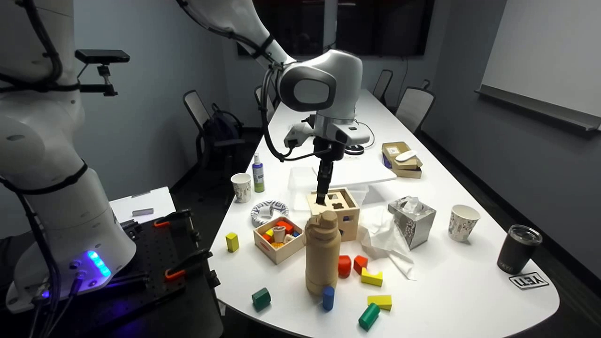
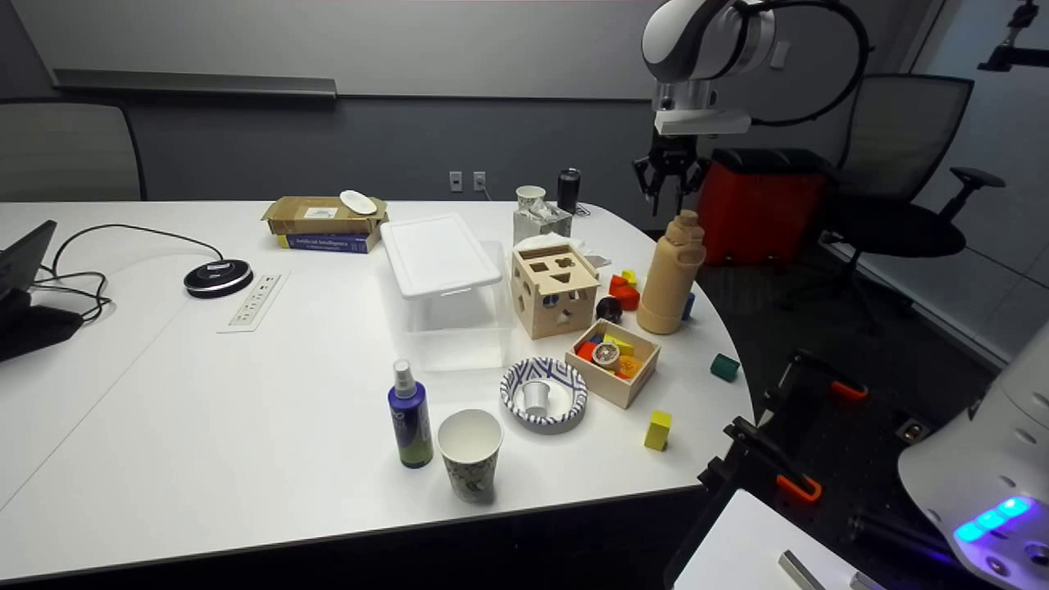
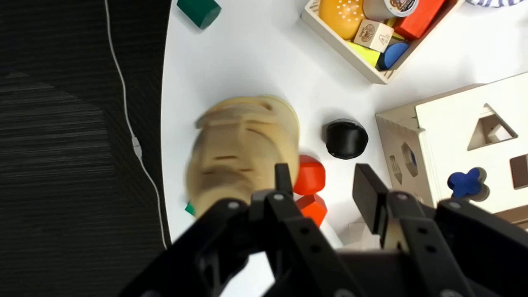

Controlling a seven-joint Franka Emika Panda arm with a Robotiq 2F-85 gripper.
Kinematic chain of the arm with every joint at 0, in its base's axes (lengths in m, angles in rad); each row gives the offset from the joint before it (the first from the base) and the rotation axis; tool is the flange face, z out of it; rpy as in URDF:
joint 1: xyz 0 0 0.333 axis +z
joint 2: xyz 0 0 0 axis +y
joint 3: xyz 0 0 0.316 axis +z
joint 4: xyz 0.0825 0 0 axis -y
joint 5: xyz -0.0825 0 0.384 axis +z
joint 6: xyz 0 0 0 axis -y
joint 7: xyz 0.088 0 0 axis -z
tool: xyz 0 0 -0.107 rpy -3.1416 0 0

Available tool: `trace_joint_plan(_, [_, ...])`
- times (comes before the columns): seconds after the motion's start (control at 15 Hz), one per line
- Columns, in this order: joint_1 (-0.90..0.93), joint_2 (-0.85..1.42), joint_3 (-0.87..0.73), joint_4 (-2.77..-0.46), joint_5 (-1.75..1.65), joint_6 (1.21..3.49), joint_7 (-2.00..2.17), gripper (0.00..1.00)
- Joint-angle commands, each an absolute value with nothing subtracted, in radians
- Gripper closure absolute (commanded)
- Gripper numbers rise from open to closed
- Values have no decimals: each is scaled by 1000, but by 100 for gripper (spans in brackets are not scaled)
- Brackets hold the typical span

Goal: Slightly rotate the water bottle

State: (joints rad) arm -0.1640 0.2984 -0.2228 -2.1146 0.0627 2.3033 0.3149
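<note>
In an exterior view, a long white table (image 1: 446, 295) with a rounded near end stands between grey walls (image 1: 145, 70), a whiteboard (image 1: 547, 61) at right. The water bottle (image 1: 322, 263) stands upright at the near end, long axis vertical, cap (image 1: 328, 218) upward. The gripper (image 3: 321, 177) hangs above the table, fingers spread.

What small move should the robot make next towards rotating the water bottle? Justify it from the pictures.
Probably a small sideways shift of the gripper toward the water bottle: in the wrist view the gripper's jaws stand open, but the bottle shows off to one side of the gap, with a red block showing there instead.
</note>
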Motion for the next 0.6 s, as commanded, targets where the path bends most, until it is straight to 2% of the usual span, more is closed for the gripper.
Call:
trace_joint_plan(0.0, [-173,234,-223,-2126,60,2245,275,80])
trace_joint_plan(0.33, [-164,183,-212,-2112,58,2181,267,80])
trace_joint_plan(0.4, [-161,171,-209,-2107,50,2154,255,30])
trace_joint_plan(0.47, [-156,159,-206,-2104,44,2144,259,29])
trace_joint_plan(0.53, [-154,149,-201,-2098,43,2125,261,22])
